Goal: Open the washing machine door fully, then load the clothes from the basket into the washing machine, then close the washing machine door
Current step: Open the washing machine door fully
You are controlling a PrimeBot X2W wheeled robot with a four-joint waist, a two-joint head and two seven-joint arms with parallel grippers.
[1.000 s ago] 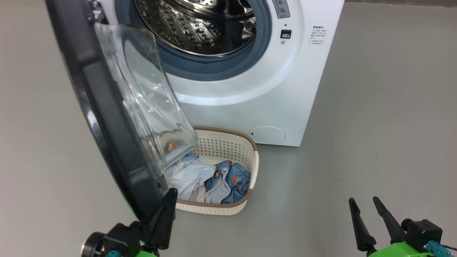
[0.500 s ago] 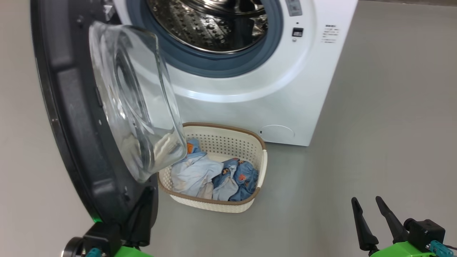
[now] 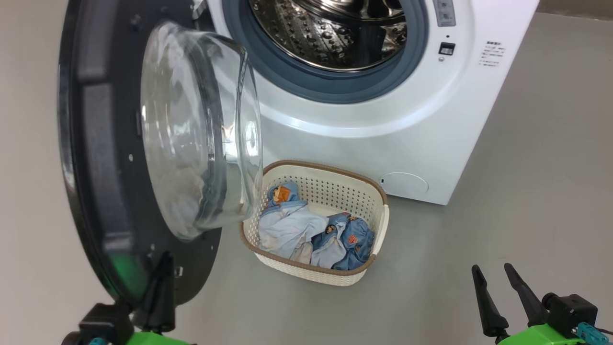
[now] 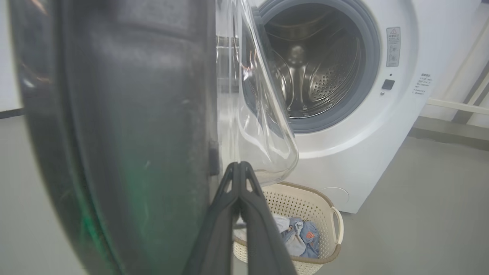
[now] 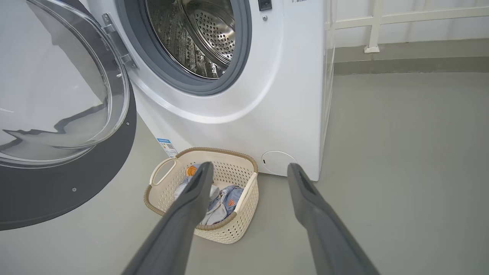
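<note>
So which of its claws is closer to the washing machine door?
Left. The left gripper, shut, is right at the lower rim of the washing machine door; the right gripper, open, hangs over the floor far across, past the basket.

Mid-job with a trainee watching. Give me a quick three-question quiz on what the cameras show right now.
1. True or false: the washing machine door stands open, away from the front of the washing machine.
2. Which is shut, the left gripper or the right gripper?
3. The clothes lie in: A the washing machine; B the basket; C the right gripper.
Key: 1 true; 2 the left gripper; 3 B.
</note>
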